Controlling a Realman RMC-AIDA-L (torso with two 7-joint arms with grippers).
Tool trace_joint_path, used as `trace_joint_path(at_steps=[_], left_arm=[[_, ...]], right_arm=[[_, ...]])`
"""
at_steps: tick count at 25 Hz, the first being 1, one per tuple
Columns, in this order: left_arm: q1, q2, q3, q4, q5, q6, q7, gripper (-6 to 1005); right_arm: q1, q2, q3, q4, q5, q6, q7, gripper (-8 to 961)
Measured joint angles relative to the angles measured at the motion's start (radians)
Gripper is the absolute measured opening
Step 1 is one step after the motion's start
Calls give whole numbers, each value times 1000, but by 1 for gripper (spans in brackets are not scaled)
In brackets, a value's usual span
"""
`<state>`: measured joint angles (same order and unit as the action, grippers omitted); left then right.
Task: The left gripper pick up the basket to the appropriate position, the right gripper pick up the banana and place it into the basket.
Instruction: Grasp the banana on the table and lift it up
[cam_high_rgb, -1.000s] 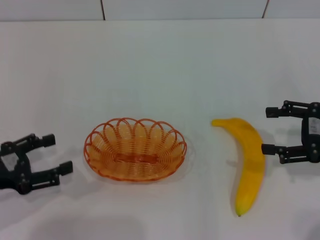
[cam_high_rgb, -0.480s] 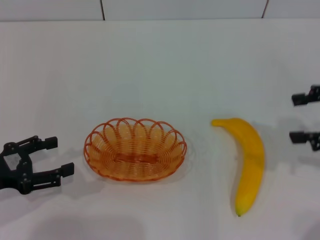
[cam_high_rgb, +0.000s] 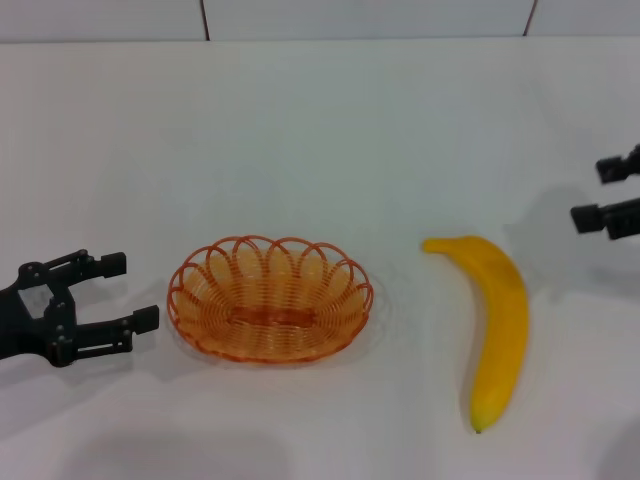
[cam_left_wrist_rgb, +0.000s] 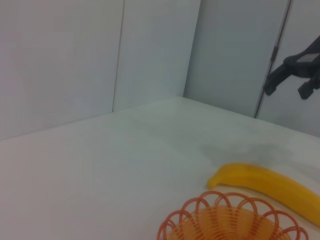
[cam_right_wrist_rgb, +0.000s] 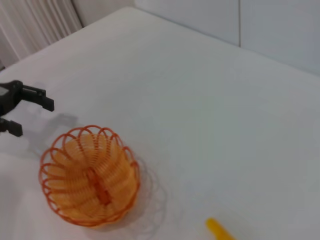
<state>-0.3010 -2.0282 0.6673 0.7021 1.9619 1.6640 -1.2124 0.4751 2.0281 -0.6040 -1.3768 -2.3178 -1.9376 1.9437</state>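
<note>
Here the left pincer (cam_high_rgb: 130, 291) is spread wide and empty just beside the basket (cam_high_rgb: 270, 298), while the right pincer (cam_high_rgb: 600, 193), also spread, hangs apart from the banana (cam_high_rgb: 495, 322).

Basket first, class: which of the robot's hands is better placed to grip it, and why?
Left. The left hand is open beside the basket, fingers pointing at its rim. The right hand is beyond the banana.

Basket (cam_high_rgb: 270, 298): orange plastic or wicker, slight sheen, looped rim, open weave. Banana (cam_high_rgb: 493, 322): smooth yellow skin, soft gloss, no marks. Table (cam_high_rgb: 320, 130): white, matt, smooth; left gripper (cam_high_rgb: 127, 291) & right gripper (cam_high_rgb: 596, 192): black matt metal links w/ squared finger tips.
</note>
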Motion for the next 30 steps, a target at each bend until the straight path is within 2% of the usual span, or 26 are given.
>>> trace_joint_path(at_steps=[9,19,30], left_arm=[[-1,-1,-2,-1,0,2,-5,892],[-1,-1,-2,-3,0,0,-3,892],[1,-1,-2,-3,1,-1,-5,892]], right_arm=[[2,-1,-5,178,-3,44,18,878],[4,-4,-13,388,-4,245,-35,878],[15,-1,-22,486,-66,289,-75,877]])
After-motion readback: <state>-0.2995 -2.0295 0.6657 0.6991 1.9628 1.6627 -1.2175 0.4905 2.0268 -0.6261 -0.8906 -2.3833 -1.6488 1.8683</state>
